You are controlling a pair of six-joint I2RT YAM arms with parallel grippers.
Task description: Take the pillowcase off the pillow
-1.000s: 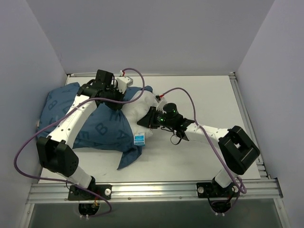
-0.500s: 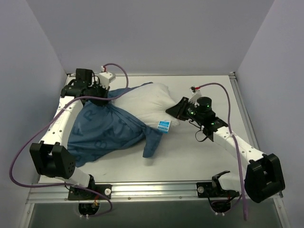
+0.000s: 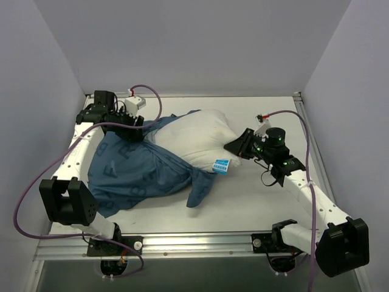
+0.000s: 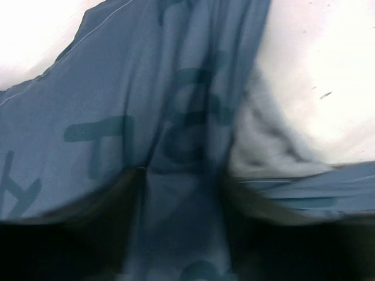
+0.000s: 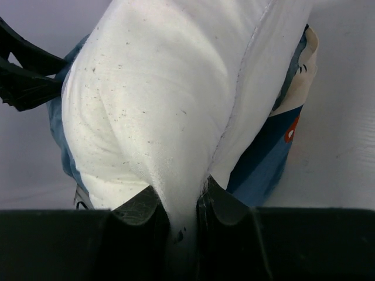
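Right wrist view: the right gripper (image 5: 179, 206) is pinched almost closed on the seamed end of the plump white fabric pillow (image 5: 158, 105). The left gripper (image 4: 181, 181) has blurred fingers apart with the dark blue, letter-printed fabric pillowcase (image 4: 117, 117) bunched between them; whether it grips cannot be told. The pillow lies across the white table (image 3: 261, 201), its left end inside the pillowcase.

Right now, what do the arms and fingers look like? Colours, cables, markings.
Both alike: left arm and right arm have white links, chunky black joints, black fingers. A purple cable loops along each. Green lights show on the right wrist.
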